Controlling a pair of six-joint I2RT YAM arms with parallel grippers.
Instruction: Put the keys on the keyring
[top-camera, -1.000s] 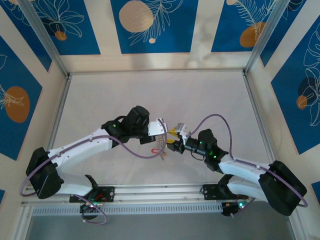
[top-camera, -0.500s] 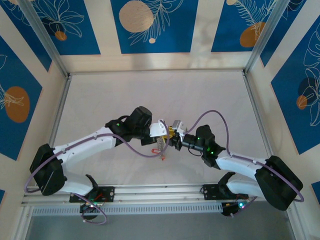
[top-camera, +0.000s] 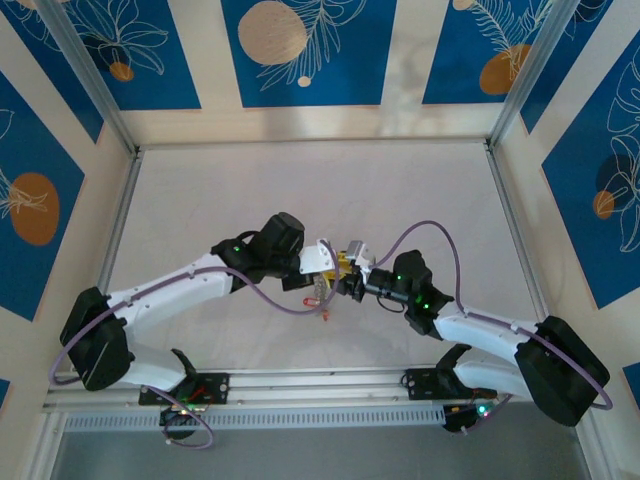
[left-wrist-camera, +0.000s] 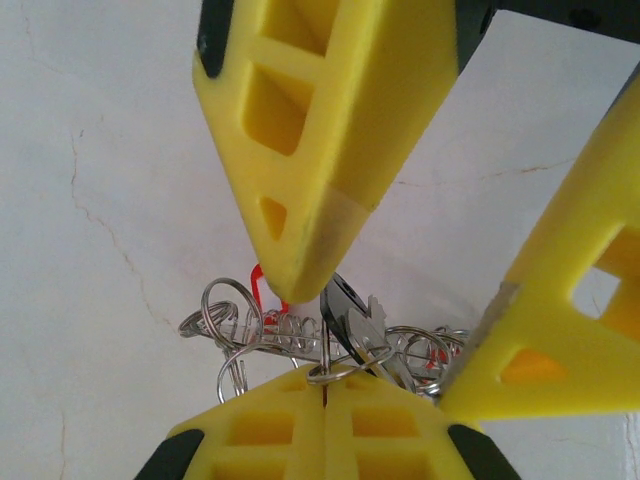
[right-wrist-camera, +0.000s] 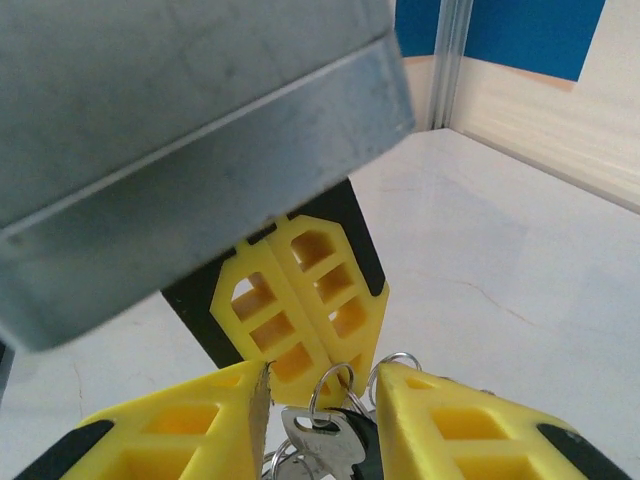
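As the left claw (left-wrist-camera: 325, 388) pinches the keyring (left-wrist-camera: 300, 335), keys (left-wrist-camera: 350, 318) dangle.

From above, too small to tell apart: keys (top-camera: 320, 295) bunched at frame centre. In the left wrist view, mostly hidden behind yellow fingers (left-wrist-camera: 320, 150): keyring (left-wrist-camera: 295, 335); beside it a red sliver (left-wrist-camera: 262, 283), too little showing to name. In the right wrist view, cropped by the bottom edge: a key (right-wrist-camera: 325, 440); blurred across the upper left: a grey block (right-wrist-camera: 180, 120).
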